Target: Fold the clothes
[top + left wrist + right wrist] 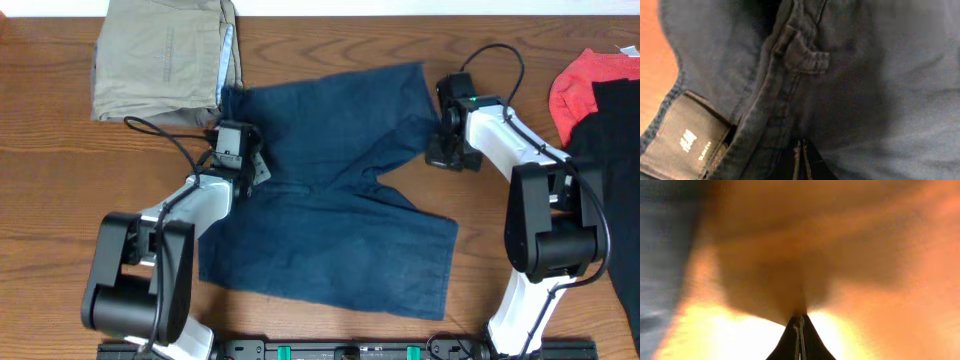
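The clothes [330, 200], dark navy shorts, lie spread flat on the wooden table, waistband to the left and two legs pointing right. My left gripper [256, 170] is at the waistband edge. In the left wrist view its jaws [801, 145] are shut, tips against the cloth [890, 75] beside a belt loop [805, 55] and a brand label [685, 140]; no fabric shows between them. My right gripper [438, 156] sits just off the upper leg's hem. In the right wrist view it [800, 322] is shut over bare wood, with blue cloth [660, 255] at the left edge.
A folded khaki garment [165, 60] lies at the back left, touching the shorts' waistband corner. A red garment [590, 80] and a black one [620, 150] lie at the right edge. Bare table [60, 180] shows left of the left arm.
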Robot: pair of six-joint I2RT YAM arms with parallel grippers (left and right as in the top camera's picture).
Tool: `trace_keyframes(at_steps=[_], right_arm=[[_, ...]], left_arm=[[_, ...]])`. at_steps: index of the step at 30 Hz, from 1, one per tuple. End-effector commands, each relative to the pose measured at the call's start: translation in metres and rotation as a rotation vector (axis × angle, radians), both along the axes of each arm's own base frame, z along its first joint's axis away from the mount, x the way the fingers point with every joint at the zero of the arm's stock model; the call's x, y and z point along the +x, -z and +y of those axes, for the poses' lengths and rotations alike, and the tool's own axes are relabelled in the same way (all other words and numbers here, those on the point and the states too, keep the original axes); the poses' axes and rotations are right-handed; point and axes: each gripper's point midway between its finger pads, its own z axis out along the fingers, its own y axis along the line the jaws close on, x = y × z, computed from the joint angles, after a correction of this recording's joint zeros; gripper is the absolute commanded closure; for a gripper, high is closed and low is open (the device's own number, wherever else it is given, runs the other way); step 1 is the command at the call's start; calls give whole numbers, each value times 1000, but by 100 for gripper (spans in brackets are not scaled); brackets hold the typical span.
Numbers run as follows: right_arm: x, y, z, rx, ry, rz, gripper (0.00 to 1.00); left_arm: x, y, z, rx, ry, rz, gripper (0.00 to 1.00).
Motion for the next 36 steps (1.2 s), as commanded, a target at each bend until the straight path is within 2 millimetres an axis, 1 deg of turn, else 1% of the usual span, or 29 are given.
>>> trace_keyframes(at_steps=[1, 2, 4, 7, 9, 11, 13, 15, 18, 21, 22, 25, 29, 33, 36], right_arm=[[9, -36, -2, 5, 60, -111, 99], [15, -46, 5, 33, 17, -144, 99], [30, -69, 31, 126, -129, -237, 99], [48, -102, 67, 229, -288, -381, 99], [59, -114, 79, 242, -317, -450, 96], [68, -119, 88, 248, -335, -497, 93], [74, -115, 95, 246, -363, -512, 90], [77, -106, 95, 226, -379, -503, 84], [82, -90, 78, 147, -343, -483, 63], [91, -79, 61, 111, -340, -482, 49], [92, -79, 61, 119, -348, -484, 47], [98, -70, 61, 169, -384, -487, 44], [102, -57, 66, 194, -392, -484, 44], [107, -43, 75, 196, -431, -486, 45], [107, -37, 81, 197, -452, -482, 44]], left_arm=[[-24, 13, 11, 31, -28, 77, 94], [-25, 13, 11, 32, -28, 78, 94], [-24, 13, 10, 30, -27, 75, 94], [-21, 11, 10, 28, -28, 61, 94], [-19, 11, 10, 26, -29, 55, 94], [-19, 10, 9, 24, -30, 52, 94], [-19, 10, 9, 24, -30, 52, 94], [-19, 11, 9, 25, -30, 53, 94], [-19, 11, 9, 25, -30, 53, 94], [-19, 11, 9, 25, -30, 53, 94], [-19, 10, 9, 24, -30, 52, 94], [-17, 10, 9, 23, -30, 44, 94], [-16, 10, 9, 22, -30, 42, 94], [-16, 10, 9, 23, -30, 43, 94], [-17, 10, 9, 23, -30, 43, 94]])
